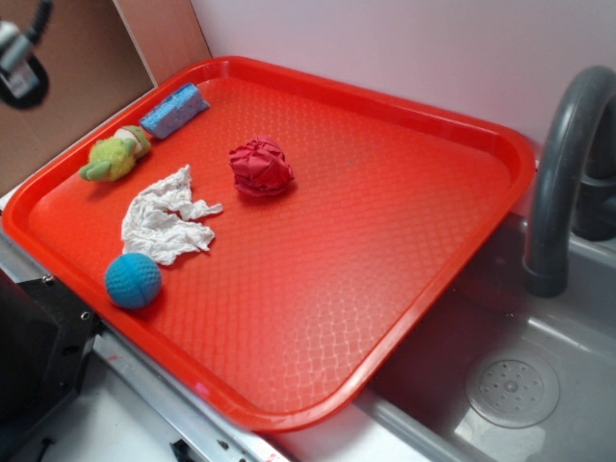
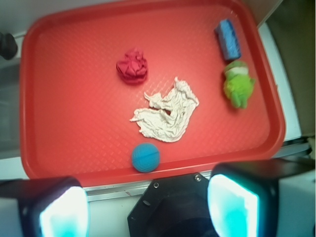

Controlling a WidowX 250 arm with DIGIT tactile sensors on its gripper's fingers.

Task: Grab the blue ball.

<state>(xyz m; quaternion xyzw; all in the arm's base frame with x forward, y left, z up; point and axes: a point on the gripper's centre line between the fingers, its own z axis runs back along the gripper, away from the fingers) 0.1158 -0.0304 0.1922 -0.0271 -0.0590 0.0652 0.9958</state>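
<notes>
Red tray [image 1: 404, 144] over grey sink [image 1: 539, 337] — blue ball [image 1: 133, 280] near edge

Black claw [image 2: 148, 205] fingers, glowing teal-white pads [image 2: 233, 205]

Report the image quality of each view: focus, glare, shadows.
Exterior view: fairly sharp, soft even light, a pale sheen on the red tray, a faint shadow under the blue ball. Wrist view: softer overall; the ball is slightly blurred, and the gripper fingers are out of focus and glowing with glare.
</notes>
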